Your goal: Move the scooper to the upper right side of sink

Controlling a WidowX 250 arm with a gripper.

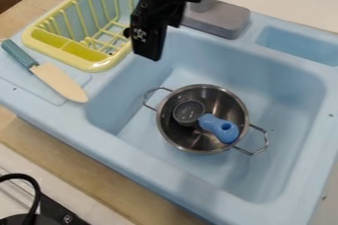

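Note:
Over the upper left part of the sink hangs my black gripper (149,39), well above and to the left of the pot. The scooper (219,128) has a blue handle and a round dark grey cup. It lies inside a shiny metal pot (184,142), its cup toward the pot's left and its handle pointing to the lower right wall. The two-handled pot stands on the floor of the light blue sink (264,105). The gripper and the scooper are clearly apart.
A yellow dish rack (99,65) stands at the sink's upper left, with a toy knife (61,82) beside it. The grey faucet base (216,18) is on the back rim, and a small recess (300,44) lies at the upper right.

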